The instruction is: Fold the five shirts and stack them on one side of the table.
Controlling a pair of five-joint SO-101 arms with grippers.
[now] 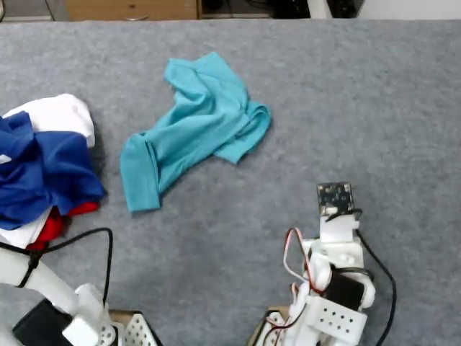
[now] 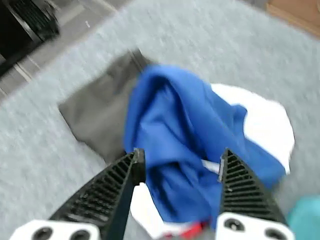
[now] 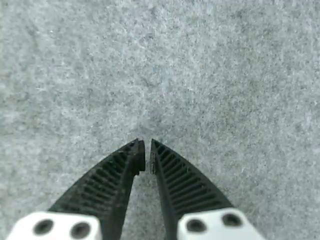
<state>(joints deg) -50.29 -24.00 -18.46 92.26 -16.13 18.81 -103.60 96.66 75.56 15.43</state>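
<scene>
Surface, high view: grey felt-like table [image 1: 374,108] across nearly the whole frame; wooden furniture [image 1: 133,9] + dark shapes along far edge, too cut off to name.
Mid-table: teal shirt [image 1: 194,126], crumpled, unfolded, well apart from both arms.
Pile, high view: blue shirt [image 1: 36,173] on top, white shirt [image 1: 61,115] under it, red shirt [image 1: 54,223] poking out on near side. All bunched at table's left side and cut by frame edge, so extent unclear.
Arms, high view: left arm [image 1: 43,285] at near corner beside pile, w/ black cable [image 1: 108,252] looping by it. The right arm [image 1: 335,288] is at near edge, wrist pointing down, small circuit board on top.
Surface, left wrist view: same grey top. Pale floor + a dark object past table edge, blurred, can't name.
Tool, left: left gripper [image 2: 182,155] has jaws spread wide, hanging above blue shirt.
Pile, left wrist view: blue shirt heaped over white one. A dark cloth [image 2: 97,112] lies flatter, partly under the blue. Red scrap + teal corner at frame edge. Folds hard to read thru blur.
Surface, right wrist view: grey felt, fibres plain.
Tool, right: right gripper [image 3: 147,145] has jaws pressed almost together, thin slit at tips, above the grey top.
</scene>
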